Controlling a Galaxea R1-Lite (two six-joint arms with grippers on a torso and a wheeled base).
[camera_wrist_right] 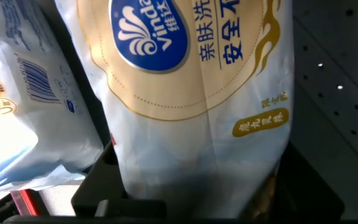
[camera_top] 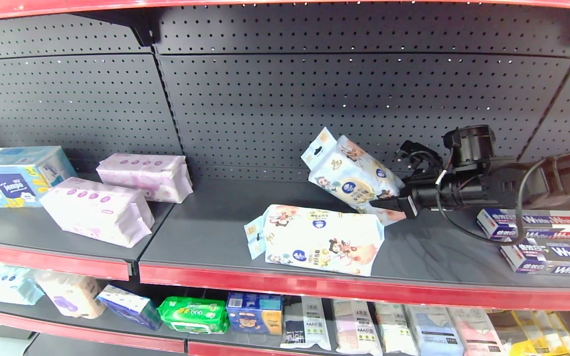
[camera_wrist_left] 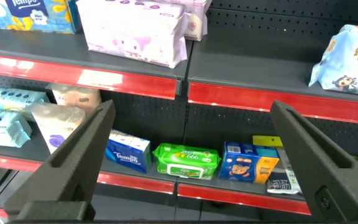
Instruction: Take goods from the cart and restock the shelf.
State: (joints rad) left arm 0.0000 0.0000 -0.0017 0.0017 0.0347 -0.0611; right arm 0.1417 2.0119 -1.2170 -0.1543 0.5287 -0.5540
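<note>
A white cartoon-printed tissue pack hangs tilted above the middle shelf board, its lower end between the fingers of my right gripper, which is shut on it. In the right wrist view this pack runs from the fingers up out of the top of the view. A second pack of the same kind lies flat near the shelf's red front edge, just below and in front of the held one, and shows beside it as a pack. My left gripper is open and holds nothing, out in front of the shelves at the level of the lower boards.
Two pink tissue packs and a blue tissue box lie on the shelf's left section. Toothpaste boxes sit at the right end under my right arm. The lower shelf holds a green wipes pack and other goods.
</note>
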